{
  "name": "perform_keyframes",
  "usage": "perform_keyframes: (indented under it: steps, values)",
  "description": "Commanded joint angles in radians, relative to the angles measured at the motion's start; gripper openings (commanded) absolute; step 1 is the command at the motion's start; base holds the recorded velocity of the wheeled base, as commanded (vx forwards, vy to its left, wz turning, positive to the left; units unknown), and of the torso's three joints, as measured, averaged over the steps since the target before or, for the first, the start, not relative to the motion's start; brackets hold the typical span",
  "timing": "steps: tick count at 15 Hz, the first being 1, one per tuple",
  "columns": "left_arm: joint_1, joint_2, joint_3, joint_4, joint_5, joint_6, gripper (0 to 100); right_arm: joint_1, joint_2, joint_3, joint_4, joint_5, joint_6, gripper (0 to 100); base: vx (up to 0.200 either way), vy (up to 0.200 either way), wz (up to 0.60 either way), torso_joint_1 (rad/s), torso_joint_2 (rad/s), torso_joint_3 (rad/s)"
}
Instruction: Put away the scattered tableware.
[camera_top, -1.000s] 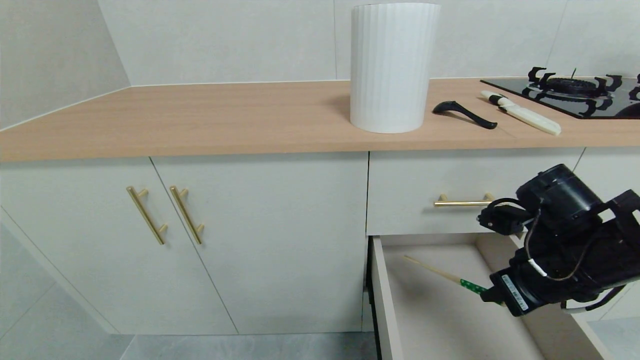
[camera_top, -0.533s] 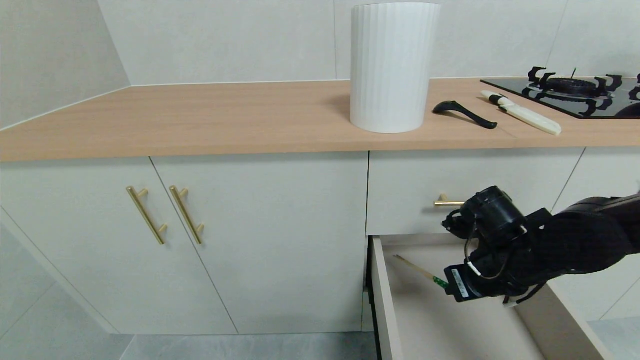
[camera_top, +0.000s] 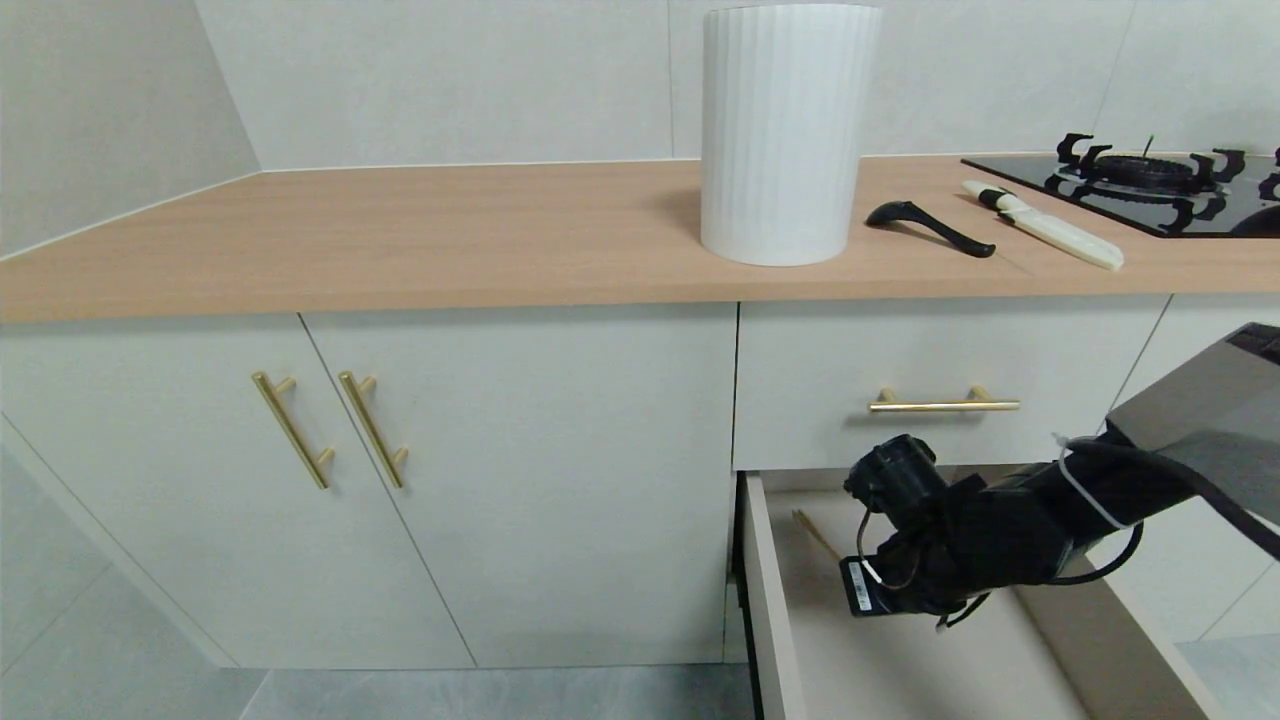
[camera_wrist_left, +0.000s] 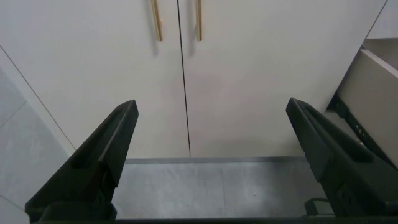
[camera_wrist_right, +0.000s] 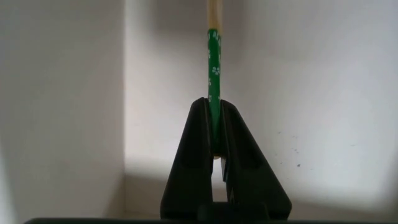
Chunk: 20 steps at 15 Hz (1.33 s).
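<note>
The right gripper (camera_top: 848, 562) is pinching a pair of chopsticks by their green patterned bands, with both fingers closed on that end. It is holding the chopsticks low inside the open drawer (camera_top: 765, 590), close to the drawer's left wall. The bare wooden tips are pointing toward the far left corner; I cannot tell whether they are touching the drawer floor. The left gripper (camera_wrist_left: 214, 143) is hanging low in front of the cabinet doors (camera_wrist_left: 249, 81), left of the drawer, with its jaws spread wide and nothing between them.

Judging by this, the robot is setting the chopsticks down in the drawer. The next move looks like lowering them until they lie flat and then opening the fingers. The arm would then need to lift out without catching the closed drawer front above.

On the worktop (camera_top: 400, 240), a black-handled utensil (camera_top: 930, 228) and a knife (camera_top: 1045, 232) are lying just right of a white ribbed container (camera_top: 780, 135). Both are waiting to be put away.
</note>
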Motion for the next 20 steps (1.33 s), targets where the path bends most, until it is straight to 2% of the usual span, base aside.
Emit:
perform_keyframes:
  steps: [1,10,20]
  values:
    - [0.0,0.0,0.0,0.0,0.0,0.0,100,0.014,0.057,0.006,0.0,-0.001,0.0,0,0.0,0.0,0.0,0.0,0.0,0.0]
    - [0.0,0.0,0.0,0.0,0.0,0.0,100,0.034,0.219,-0.004,-0.028,-0.056,0.003,0,0.0,0.0,0.0,0.0,0.0,0.0]
    - [0.0,0.0,0.0,0.0,0.0,0.0,100,0.034,0.233,-0.013,-0.037,-0.073,0.005,0,0.0,0.0,0.0,0.0,0.0,0.0]
